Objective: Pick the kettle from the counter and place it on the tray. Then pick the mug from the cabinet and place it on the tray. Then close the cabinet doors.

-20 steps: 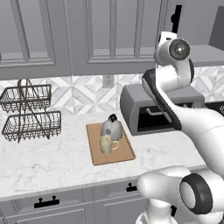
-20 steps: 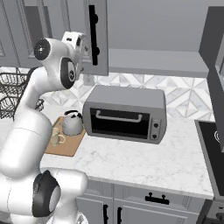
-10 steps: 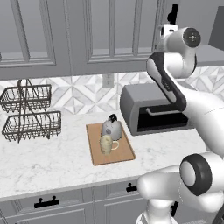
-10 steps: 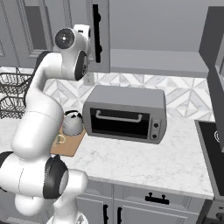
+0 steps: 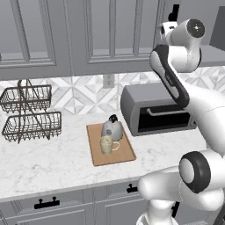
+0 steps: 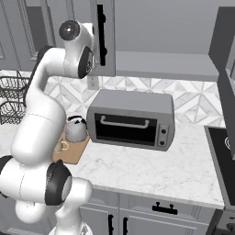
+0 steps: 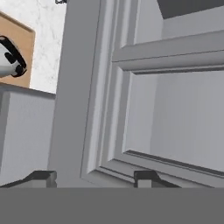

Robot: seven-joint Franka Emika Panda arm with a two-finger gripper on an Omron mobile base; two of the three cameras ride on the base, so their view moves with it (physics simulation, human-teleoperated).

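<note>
Left base view: kettle (image 5: 112,128) and mug (image 5: 107,144) on tray (image 5: 124,156), mid-frame. Right base view: door (image 6: 105,39) ajar, upper left. Hand view: fingertips (image 7: 148,177) apart against panel; glancing push could slip off, leaving it open

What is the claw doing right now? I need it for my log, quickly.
Claw: open, holding nothing, its tips against the panelled cabinet door.
</note>
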